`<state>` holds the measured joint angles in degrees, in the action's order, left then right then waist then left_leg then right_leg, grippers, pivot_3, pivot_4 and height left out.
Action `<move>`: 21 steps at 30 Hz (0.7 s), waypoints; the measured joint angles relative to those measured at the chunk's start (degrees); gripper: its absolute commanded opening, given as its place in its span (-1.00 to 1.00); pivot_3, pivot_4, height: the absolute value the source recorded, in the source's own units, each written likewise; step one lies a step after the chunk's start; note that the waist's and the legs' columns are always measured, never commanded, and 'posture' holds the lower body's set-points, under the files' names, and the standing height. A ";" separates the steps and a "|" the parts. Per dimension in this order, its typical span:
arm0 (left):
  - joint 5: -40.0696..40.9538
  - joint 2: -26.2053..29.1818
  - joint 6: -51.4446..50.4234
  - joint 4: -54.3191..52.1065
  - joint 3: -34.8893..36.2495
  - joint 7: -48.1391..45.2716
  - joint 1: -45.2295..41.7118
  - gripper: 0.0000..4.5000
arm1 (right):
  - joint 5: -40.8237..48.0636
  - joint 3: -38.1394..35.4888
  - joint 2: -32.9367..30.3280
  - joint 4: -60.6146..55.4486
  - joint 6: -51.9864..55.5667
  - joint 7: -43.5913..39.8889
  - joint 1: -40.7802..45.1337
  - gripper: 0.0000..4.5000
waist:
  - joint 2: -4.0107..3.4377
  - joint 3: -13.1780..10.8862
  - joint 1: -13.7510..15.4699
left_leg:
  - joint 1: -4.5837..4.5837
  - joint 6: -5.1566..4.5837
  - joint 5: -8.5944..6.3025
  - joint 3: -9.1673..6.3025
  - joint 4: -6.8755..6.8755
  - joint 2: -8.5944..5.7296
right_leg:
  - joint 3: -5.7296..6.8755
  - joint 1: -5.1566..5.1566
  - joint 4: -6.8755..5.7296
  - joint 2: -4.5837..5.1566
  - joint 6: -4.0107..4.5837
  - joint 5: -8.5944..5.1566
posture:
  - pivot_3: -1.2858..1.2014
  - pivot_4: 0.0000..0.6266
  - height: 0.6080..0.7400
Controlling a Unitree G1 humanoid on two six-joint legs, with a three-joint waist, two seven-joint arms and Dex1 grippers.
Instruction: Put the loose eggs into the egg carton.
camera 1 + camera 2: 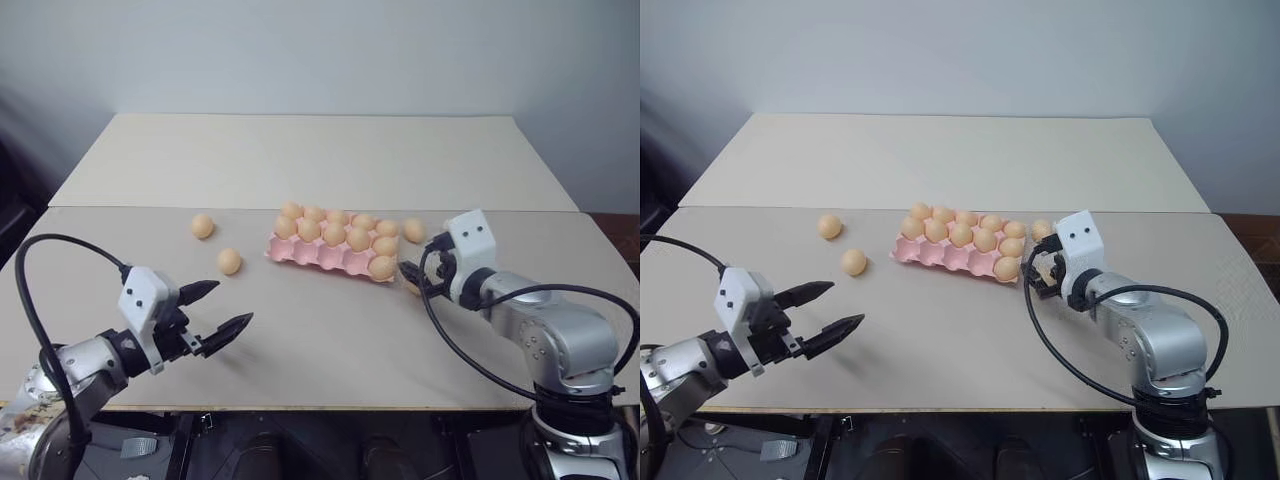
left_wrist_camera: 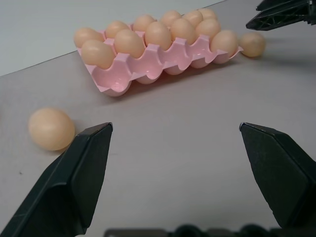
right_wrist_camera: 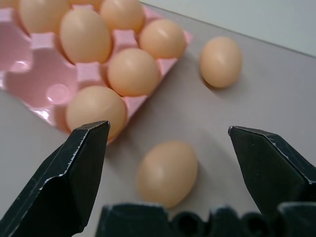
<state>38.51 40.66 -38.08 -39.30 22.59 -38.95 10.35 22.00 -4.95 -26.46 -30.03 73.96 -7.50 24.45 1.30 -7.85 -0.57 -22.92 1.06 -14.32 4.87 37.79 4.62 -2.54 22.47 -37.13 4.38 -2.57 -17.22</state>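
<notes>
While hovering low over bench [image 1: 300,340], left pincer [image 1: 222,312] w/ fingers spread wide, nothing held. Two loose eggs [image 1: 202,226] [image 1: 229,262] just ahead, well left of pink egg carton [image 1: 318,254] mid-bench, mostly filled. Another egg [image 1: 413,230] beside carton's right end. Right pincer [image 3: 168,148] fully open, empty, straddling a fourth egg [image 3: 167,173] on bench, no contact.

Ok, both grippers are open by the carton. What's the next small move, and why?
Probably ease the right gripper down and close on the egg lying between its open fingers on the table, beside the carton. It looks the closest loose egg to either gripper.
</notes>
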 measured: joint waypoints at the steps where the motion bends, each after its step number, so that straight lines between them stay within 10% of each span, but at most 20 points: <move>1: 0.01 0.00 0.45 0.15 0.01 -0.16 -0.01 0.99 | -0.53 -0.04 0.64 0.06 0.91 0.60 0.09 1.00 | 0.00 0.00 -0.08 | 0.00 0.00 0.00 -0.01 0.00 0.00 | 0.00 0.00 0.00 0.00 0.00 0.00 | 0.03 -0.52 1.00; 15: 2.88 0.77 0.67 0.83 -0.34 -3.63 -1.10 0.99 | -4.10 -0.17 5.23 5.39 2.05 2.99 0.25 1.00 | 0.00 0.00 -0.19 | 0.00 0.00 0.00 -0.01 -0.01 0.00 | 0.01 0.00 0.00 -0.01 0.00 0.00 | 0.03 -0.52 1.00; 21: 3.09 0.77 0.67 0.83 -0.87 -3.42 -1.56 1.00 | -6.30 -0.08 7.39 8.41 -0.15 3.76 1.34 0.28 | 0.00 0.00 -0.23 | -0.02 0.00 0.00 -0.02 -0.02 0.00 | 0.01 0.01 0.02 -0.01 0.00 0.00 | 0.03 -0.52 1.00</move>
<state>41.61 41.43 -37.40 -38.47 21.72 -42.37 8.80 15.70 -5.03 -19.07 -21.62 73.81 -3.73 25.79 1.30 -7.85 -0.80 -22.94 1.05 -14.32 4.85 37.77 4.62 -2.53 22.48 -37.11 4.36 -2.57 -17.22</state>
